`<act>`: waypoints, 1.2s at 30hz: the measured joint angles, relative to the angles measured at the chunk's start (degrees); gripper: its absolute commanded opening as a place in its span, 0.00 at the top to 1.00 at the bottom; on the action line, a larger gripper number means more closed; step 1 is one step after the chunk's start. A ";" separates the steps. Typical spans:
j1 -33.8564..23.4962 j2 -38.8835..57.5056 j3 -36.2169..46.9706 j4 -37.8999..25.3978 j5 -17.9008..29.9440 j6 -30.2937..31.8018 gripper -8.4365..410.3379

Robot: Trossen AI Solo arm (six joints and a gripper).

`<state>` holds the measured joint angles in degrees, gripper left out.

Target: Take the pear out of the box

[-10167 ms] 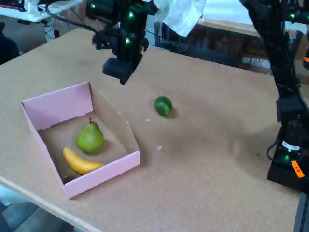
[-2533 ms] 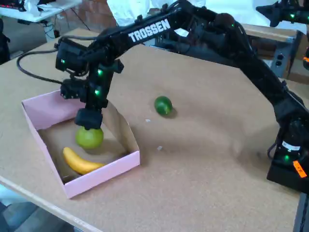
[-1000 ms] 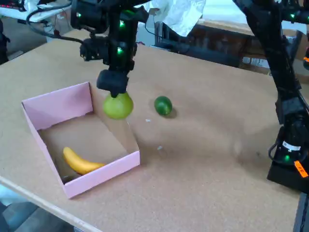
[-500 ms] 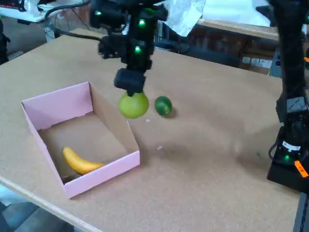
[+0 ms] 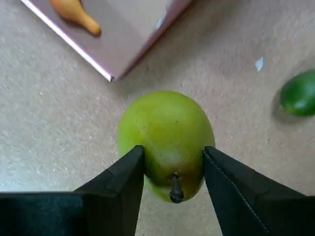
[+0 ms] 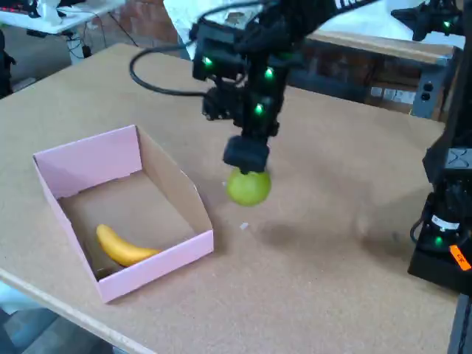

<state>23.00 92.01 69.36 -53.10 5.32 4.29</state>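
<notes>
Cork-brown tabletop (image 6: 332, 280) fills both views, with cluttered benches seen behind it only in the fixed view. One pear (image 6: 248, 187) is held clear of the surface by the single gripper (image 6: 246, 164), whose two black fingers (image 5: 123, 177) are clamped on the fruit's narrow top, stem (image 5: 175, 188) between them, as the wrist view makes plain. One pink box (image 6: 110, 158) is seen to the left in the fixed view, well apart from the pear, and one banana (image 6: 122, 247) is left inside it. One lime (image 5: 299, 93) is shown on the table in the wrist view only; in the fixed view it is hidden behind the arm and fruit. A small white scrap (image 5: 259, 63) is also picked out near the lime. Half a second ago the pear was carried just beside the box's right wall; it has since been moved further right, over open table, and the lime then visible is now covered
</notes>
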 measured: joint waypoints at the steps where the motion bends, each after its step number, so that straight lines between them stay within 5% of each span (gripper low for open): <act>1: 0.02 -0.55 -1.40 0.92 -0.02 0.04 0.82; 11: 0.00 -5.42 -13.64 9.68 -1.70 2.03 0.82; 36: -0.04 -5.53 -23.91 18.84 -3.32 3.39 0.82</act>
<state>22.96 86.48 45.45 -34.26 2.00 7.68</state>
